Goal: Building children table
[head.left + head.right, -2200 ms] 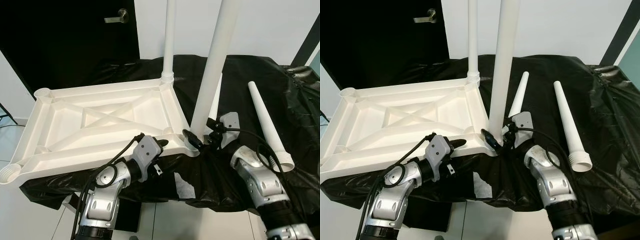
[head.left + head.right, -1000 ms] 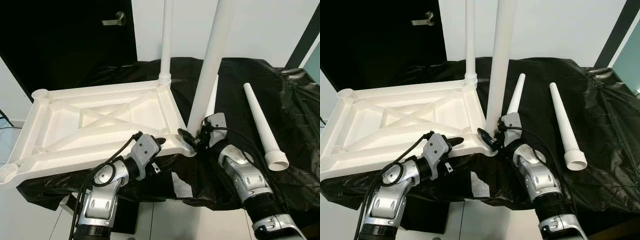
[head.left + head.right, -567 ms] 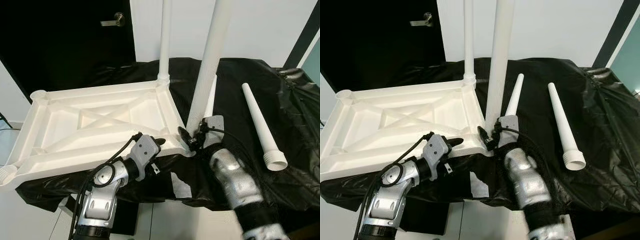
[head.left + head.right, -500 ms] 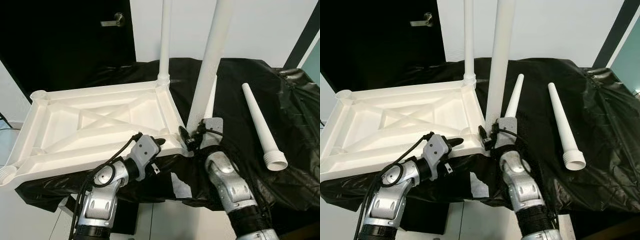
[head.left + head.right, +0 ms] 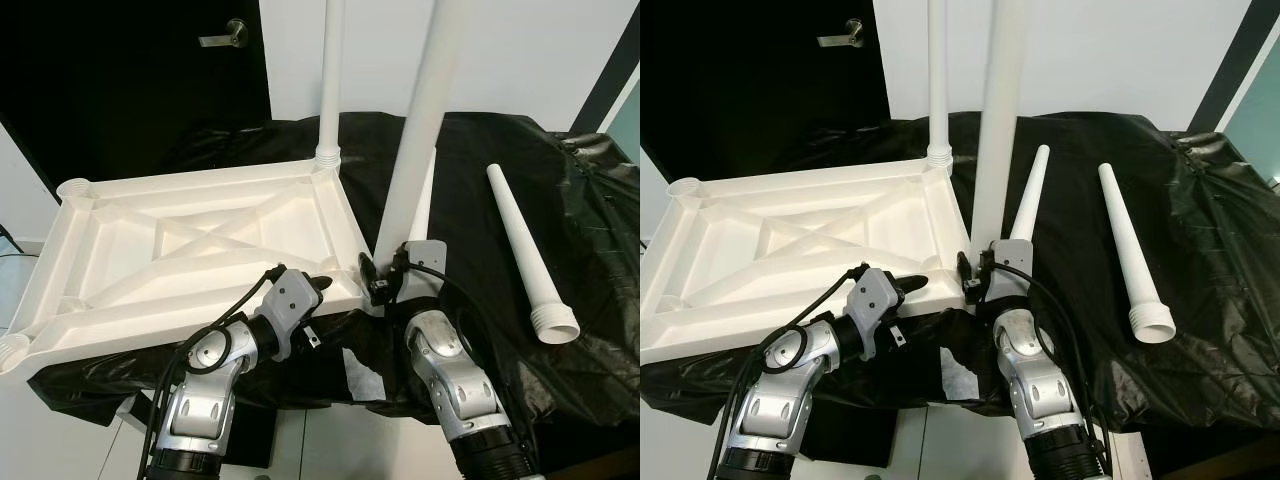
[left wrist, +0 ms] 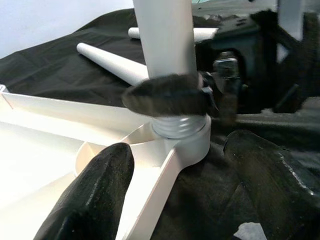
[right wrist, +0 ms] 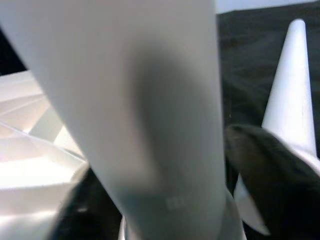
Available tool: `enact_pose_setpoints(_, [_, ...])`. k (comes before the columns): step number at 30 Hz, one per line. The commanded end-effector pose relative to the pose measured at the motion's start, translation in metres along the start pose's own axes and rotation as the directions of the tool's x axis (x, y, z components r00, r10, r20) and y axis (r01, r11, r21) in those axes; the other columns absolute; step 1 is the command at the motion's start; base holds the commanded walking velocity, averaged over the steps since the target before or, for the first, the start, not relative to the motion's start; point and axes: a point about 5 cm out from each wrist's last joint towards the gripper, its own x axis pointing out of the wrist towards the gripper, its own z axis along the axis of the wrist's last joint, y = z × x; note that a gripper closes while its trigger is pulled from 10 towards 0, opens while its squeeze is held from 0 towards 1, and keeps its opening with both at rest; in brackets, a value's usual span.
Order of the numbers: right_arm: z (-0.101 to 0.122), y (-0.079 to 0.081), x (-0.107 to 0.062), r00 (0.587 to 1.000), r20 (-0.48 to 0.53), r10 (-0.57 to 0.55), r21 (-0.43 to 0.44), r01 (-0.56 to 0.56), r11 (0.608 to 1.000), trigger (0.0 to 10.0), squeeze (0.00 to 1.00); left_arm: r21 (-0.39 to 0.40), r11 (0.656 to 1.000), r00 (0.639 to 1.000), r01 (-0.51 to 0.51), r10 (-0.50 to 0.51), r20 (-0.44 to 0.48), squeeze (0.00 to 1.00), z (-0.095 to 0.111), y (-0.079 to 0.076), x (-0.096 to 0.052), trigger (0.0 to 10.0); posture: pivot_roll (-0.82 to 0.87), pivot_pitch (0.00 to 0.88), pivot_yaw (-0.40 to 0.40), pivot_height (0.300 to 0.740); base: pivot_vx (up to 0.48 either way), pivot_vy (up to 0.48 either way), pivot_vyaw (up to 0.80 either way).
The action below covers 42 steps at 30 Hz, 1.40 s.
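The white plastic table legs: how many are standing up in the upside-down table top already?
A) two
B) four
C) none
A: two white plastic table legs stand upright in corner sockets, a far one and a near one that the right gripper is clasping at its base, while two loose legs lie on the black cloth.

Smooth white tabletop (image 5: 200, 240) and legs (image 5: 520, 240) — seemingly plastic — on crinkled glossy black sheet (image 5: 600, 250).
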Motion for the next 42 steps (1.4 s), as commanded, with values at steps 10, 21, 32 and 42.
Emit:
enact_pose_setpoints(10, [0.01, -0.019, -0.007, 0.973, 0.014, 0.228, -0.086, -0.226, 0.97, 10.0, 1.0, 0.008, 0.988, 0.988, -0.157, 0.157, -0.004, 0.0, 0.0, 0.01, 0.003, 10.0, -0.03, 0.0, 0.017, 0.74, 0.0, 0.0, 0.0])
enact_pose_setpoints(21, [0.022, -0.04, 0.015, 0.85, -0.087, 0.519, -0.201, -0.526, 0.827, 10.0, 0.0, 0.014, 0.986, 0.986, -0.166, 0.166, 0.001, 0.0, 0.002, 0.014, 0.004, 10.0, -0.02, 0.0, 0.009, 0.74, 0.0, 0.0, 0.0])
enact_pose_setpoints(32, [0.018, -0.038, 0.024, 0.75, -0.173, 0.639, -0.234, -0.661, 0.713, 0.0, 0.0, 0.02, 0.983, 0.983, -0.183, 0.182, 0.007, 0.0, 0.003, 0.016, 0.004, 10.0, 0.0, 0.0, -0.005, 0.74, 0.0, 0.0, 0.0])
enact_pose_setpoints(42, [0.007, -0.046, 0.025, 0.769, -0.208, 0.605, -0.218, -0.639, 0.737, 0.0, 0.0, 0.02, 0.981, 0.981, -0.194, 0.194, 0.006, 0.0, 0.003, 0.015, 0.002, 10.0, 0.01, 0.0, -0.006, 0.74, 0.0, 0.0, 0.0])
